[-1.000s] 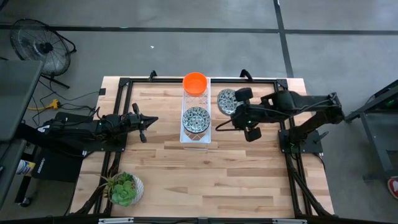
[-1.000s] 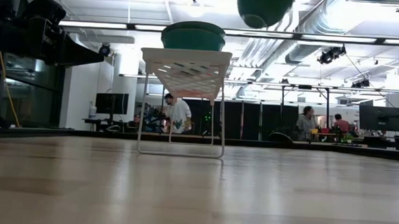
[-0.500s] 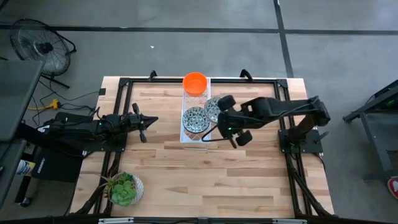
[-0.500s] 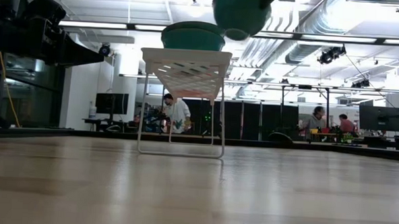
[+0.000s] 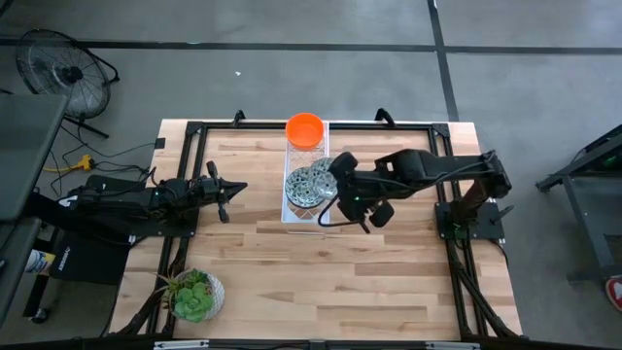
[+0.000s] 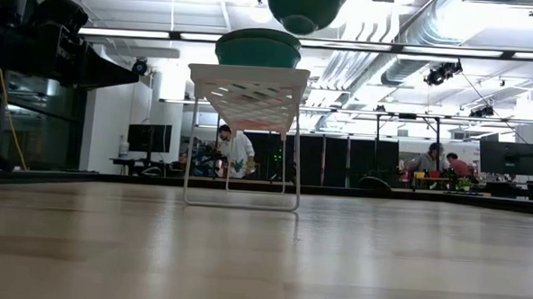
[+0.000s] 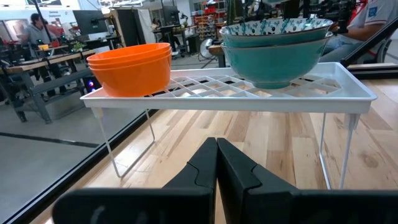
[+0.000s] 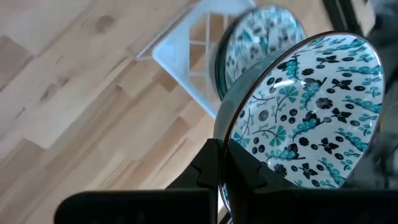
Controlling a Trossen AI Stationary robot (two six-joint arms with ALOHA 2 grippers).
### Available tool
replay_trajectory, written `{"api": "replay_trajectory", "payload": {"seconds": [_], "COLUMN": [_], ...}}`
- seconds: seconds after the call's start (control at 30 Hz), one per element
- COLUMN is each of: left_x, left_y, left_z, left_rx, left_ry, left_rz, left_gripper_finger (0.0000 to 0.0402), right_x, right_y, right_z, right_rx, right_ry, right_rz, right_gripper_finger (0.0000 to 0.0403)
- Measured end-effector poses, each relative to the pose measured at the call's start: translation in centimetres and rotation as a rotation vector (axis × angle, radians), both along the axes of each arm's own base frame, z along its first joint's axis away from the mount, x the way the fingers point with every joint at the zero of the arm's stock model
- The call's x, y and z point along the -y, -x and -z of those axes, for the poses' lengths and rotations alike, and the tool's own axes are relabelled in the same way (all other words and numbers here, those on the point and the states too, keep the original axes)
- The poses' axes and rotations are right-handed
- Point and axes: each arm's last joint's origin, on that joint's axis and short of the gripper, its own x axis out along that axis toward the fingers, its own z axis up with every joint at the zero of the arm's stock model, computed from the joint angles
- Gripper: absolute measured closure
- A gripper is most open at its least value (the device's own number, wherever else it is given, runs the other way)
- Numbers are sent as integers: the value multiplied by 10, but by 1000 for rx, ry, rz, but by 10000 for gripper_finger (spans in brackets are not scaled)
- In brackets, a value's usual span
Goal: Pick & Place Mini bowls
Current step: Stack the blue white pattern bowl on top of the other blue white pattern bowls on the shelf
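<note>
Patterned bowl (image 8: 305,106) pinched by right tool (image 8: 224,163).

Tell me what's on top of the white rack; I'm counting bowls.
On the rack: an orange stack and two nested patterned bowls. About three orange bowls are stacked. Another patterned bowl hangs in the right gripper.

The right arm reaches in from the table's right side, elbow bent, wrist angled toward the middle; the right gripper (image 8: 222,163) has its fingers clamped together. The left arm lies low along the left edge, the left gripper (image 7: 216,163) fully closed, pointing toward the centre
</note>
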Motion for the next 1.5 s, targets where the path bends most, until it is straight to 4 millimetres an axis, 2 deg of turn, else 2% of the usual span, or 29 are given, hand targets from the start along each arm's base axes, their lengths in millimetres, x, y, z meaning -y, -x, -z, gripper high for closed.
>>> {"api": "replay_trajectory", "payload": {"seconds": [0.13,0.33,0.87,1.07,1.5], "left_x": [0,0,0,0,0], "left_y": [0,0,0,0,0], "left_z": [0,0,0,0,0], "left_rx": [0,0,0,-1,-1], "left_ry": [0,0,0,0,0], "left_rz": [0,0,5,6,8], "left_gripper_finger": [401,401,401,401,401], "right_x": [-1,5,25,32,28], "right_y": [-4,-11,-42,-46,-45], "right_z": [-2,-4,13,15,18], "right_rx": [27,78,70,74,40], "right_ry": [30,28,33,5,-28], "right_rz": [-77,-105,-137,-147,-259], "right_gripper_finger": [402,402,402,402,403]}}
